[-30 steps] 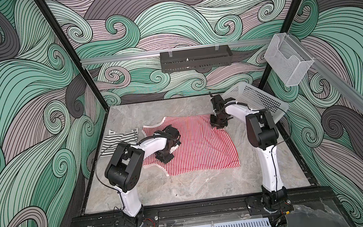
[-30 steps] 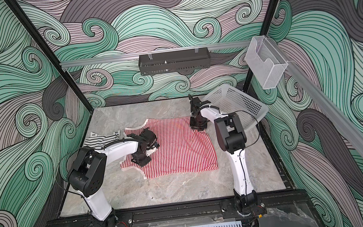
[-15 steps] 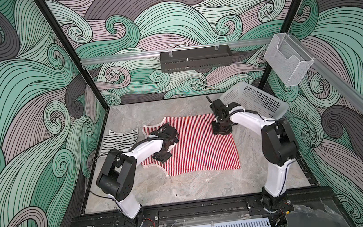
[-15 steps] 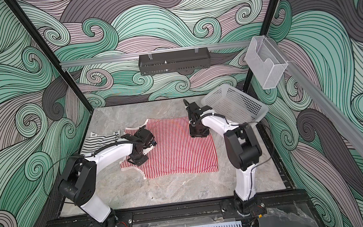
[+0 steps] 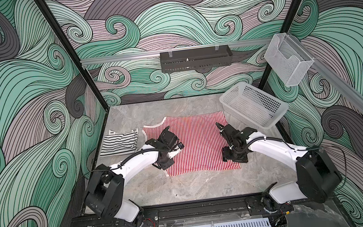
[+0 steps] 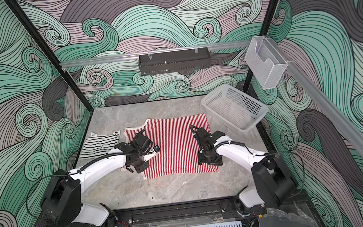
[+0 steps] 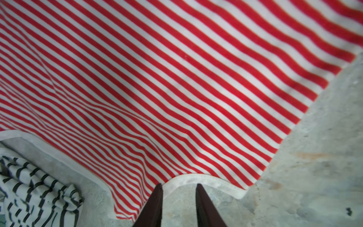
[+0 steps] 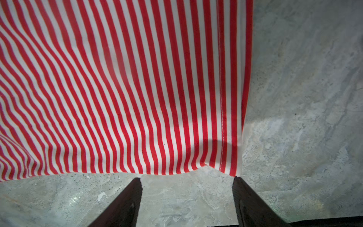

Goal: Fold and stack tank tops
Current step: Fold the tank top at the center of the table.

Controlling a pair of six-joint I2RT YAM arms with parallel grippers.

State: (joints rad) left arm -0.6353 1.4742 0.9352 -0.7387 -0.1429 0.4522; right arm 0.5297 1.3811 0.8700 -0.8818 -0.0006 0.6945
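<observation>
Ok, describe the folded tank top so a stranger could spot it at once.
Start at the grey marble table and find the big red-and-white top spread flat in its middle. Beside that top's strap end, by the side wall, lies the black-and-white top: a small folded bundle, the only thing with black stripes.

On the table (image 5: 196, 187) the spread top (image 5: 199, 144) lay flat in the middle. The folded top (image 5: 119, 144) lay just left of it with a strip of bare table between them, and the basket (image 5: 255, 107) stood behind and to its right, in the back right corner, its near end just beside the spread top's back right corner. My left gripper (image 7: 178, 185) stood over bare table at the spread top's edge, with the folded top near, and my right gripper (image 8: 187, 178) stood over bare table just off another edge, close to a corner.
</observation>
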